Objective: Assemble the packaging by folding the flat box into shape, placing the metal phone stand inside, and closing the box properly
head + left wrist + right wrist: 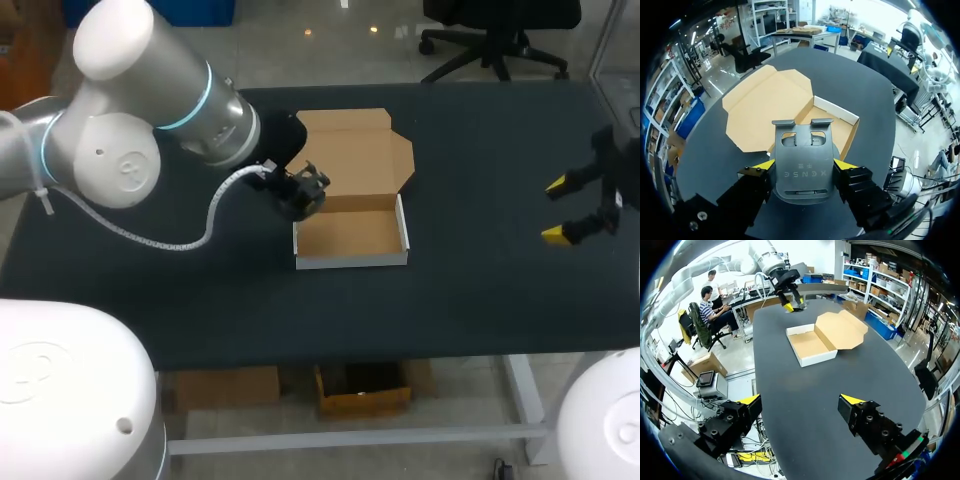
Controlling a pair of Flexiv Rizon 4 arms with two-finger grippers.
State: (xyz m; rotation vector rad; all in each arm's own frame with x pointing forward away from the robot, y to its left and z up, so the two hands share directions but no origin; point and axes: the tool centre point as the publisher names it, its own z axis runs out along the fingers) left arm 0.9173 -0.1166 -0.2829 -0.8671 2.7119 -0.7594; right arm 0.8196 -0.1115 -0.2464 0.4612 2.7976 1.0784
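From the head view, the left gripper (298,192) sits just beside the rear left corner of the box (350,238), holding the dark stand (312,182). The box stands open on the table (480,300), its lid (350,148) lying flat behind the tray. The right gripper (572,210) hangs well apart near the table's right edge, its jaws wide with nothing between them. In the left wrist view, the left gripper (804,165) has both yellow tips pressed to the sides of the stand (802,145), which stands upright between them (its two hooks point away from the wrist). Just past it are the box (842,125) and the lid (765,107). In the right wrist view, the right gripper (801,400) is spread wide over the bare table (790,365). The box (810,345) is ahead of it with its lid (842,329) laid open, and the left gripper (790,292) is beyond the box.
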